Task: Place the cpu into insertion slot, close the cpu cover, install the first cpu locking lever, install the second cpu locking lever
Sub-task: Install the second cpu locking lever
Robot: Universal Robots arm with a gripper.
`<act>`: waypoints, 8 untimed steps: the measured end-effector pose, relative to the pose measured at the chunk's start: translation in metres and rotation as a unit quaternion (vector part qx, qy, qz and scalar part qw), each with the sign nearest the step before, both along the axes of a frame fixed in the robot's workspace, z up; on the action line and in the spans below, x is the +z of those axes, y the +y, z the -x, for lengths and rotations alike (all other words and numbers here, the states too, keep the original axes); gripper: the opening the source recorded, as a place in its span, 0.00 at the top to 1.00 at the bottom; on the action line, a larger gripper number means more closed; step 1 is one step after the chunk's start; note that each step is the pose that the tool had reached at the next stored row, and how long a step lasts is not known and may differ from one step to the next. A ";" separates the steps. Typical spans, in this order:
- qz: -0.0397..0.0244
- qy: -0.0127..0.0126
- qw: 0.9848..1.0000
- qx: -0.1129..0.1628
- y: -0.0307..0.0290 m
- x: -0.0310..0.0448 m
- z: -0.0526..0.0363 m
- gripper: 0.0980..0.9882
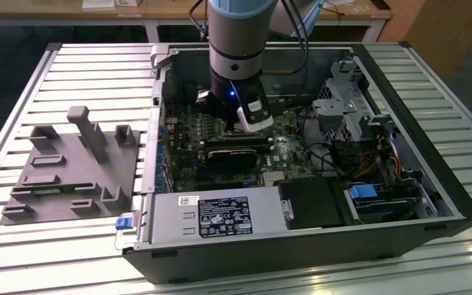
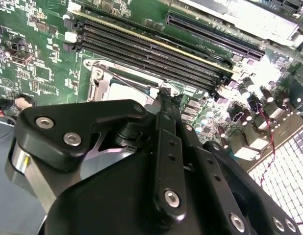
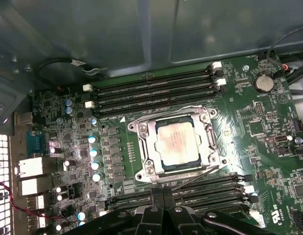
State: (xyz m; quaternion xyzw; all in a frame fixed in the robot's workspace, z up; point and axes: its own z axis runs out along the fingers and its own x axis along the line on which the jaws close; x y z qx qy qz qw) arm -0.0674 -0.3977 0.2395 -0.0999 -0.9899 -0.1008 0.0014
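Your gripper hangs low inside the open computer case, its fingers drawn together to a narrow tip with nothing between them, poised just beside the insertion slot near the middle of the motherboard. You can see in the first wrist view that the cpu already lies flat in the slot, its dull silver-grey top showing through the window of the cpu cover, which lies down over it. Judge the chip as light, stiff and fragile; it needs no grasp now. Treat the cover as thin springy sheet metal, best pushed near an edge. A thin wire locking lever runs along the slot's side nearest the gripper; it looks stiff and slippery, best caught at its bent end, and whether it is latched cannot be told. Long black memory slots flank the socket on two sides, and small upright capacitors crowd a third, so you have little room. In the exterior view, the arm descends beside the drive cage and loose cables.
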 end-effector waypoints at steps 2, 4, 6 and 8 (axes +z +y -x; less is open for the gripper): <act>0.000 0.000 1.000 0.000 0.0000 0.0000 0.0000 1.00; 0.000 0.000 1.000 0.000 0.0000 -0.0001 0.0000 1.00; 0.000 0.000 1.000 0.000 0.0000 -0.0003 0.0000 1.00; 0.000 0.000 1.000 0.000 0.0001 -0.0013 0.0000 1.00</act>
